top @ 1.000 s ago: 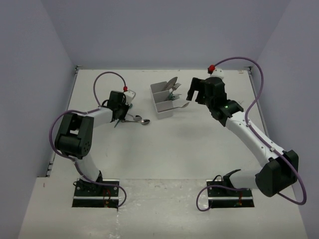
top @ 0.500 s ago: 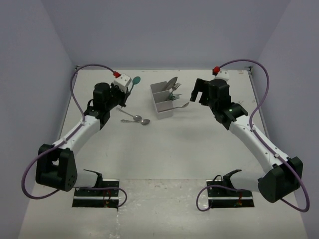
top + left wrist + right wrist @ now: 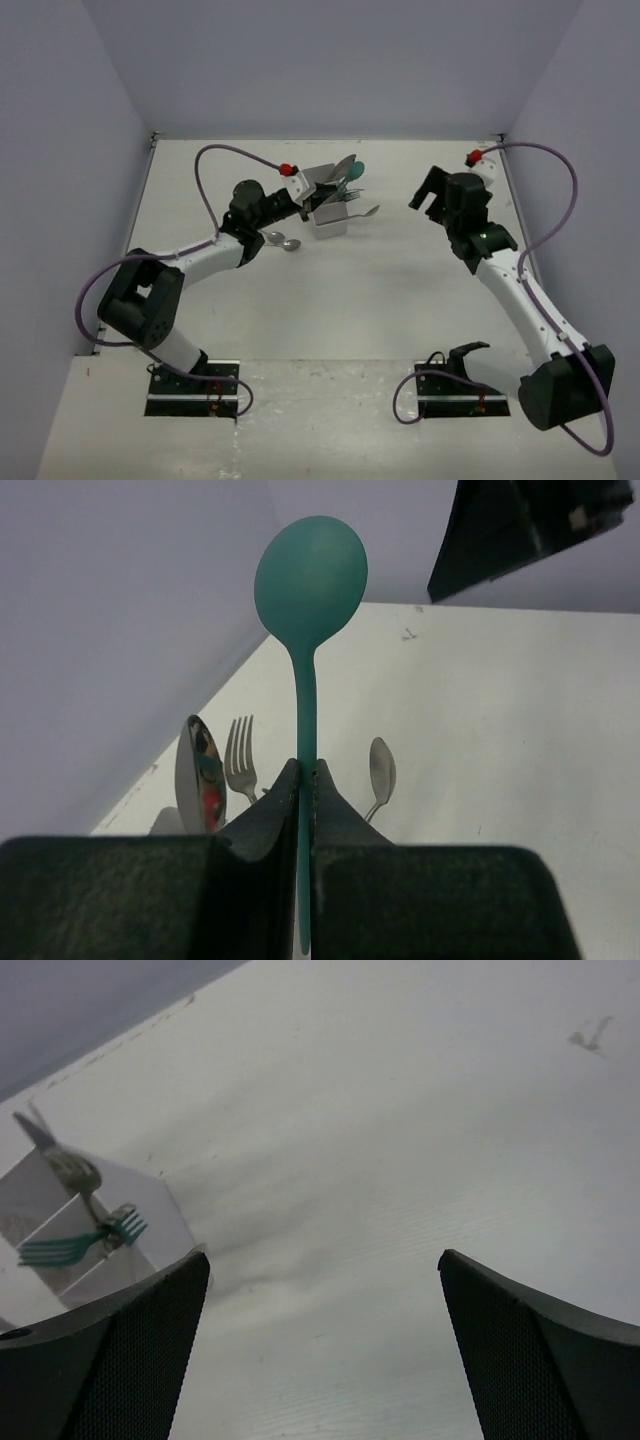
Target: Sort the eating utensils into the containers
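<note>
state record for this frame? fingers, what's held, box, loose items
left fingers: shut on the teal spoon, gripped by its handle
right fingers: open, empty, off to the right of the white box
box contents: several utensils, including a teal fork
loose on table: two silver spoons, left of the box

Soft, even light, faint shadows; left pincer (image 3: 307, 775) blurred close up.
</note>
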### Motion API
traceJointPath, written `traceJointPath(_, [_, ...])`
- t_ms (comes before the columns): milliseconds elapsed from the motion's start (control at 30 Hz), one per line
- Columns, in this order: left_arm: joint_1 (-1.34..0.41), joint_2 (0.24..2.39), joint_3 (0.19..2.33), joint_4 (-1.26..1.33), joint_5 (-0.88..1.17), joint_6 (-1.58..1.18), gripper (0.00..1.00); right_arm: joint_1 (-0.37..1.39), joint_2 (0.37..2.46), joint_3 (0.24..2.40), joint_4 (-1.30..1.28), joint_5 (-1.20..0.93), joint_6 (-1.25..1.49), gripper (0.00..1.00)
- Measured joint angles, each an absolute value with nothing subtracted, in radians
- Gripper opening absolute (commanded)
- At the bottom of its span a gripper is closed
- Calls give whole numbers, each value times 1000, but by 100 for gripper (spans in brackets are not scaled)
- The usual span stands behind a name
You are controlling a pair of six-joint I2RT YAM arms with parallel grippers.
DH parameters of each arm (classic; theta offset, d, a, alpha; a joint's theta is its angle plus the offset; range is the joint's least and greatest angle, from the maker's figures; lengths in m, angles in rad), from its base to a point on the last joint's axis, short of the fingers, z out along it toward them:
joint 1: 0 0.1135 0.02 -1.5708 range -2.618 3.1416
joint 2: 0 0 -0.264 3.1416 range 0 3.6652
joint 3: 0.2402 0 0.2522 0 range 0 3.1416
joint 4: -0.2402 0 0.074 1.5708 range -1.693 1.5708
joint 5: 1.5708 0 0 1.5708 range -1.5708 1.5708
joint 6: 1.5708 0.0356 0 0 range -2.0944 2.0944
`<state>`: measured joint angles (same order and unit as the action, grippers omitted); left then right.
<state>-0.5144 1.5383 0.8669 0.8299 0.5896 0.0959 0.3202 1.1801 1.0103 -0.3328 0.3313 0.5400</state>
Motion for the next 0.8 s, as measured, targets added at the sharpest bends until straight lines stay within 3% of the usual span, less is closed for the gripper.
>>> traceJointPath(133, [-534,1659,888,863,631,138,0,199,1033,945,-348,386,596,99])
traceJointPath(267, [-545,1720,902,886,663,186,0,186,961,943,-348,436,608,99])
traceJointPath(800, [-527,1977,930,1141,702,241,0,170,976,944,-383,482,606,99])
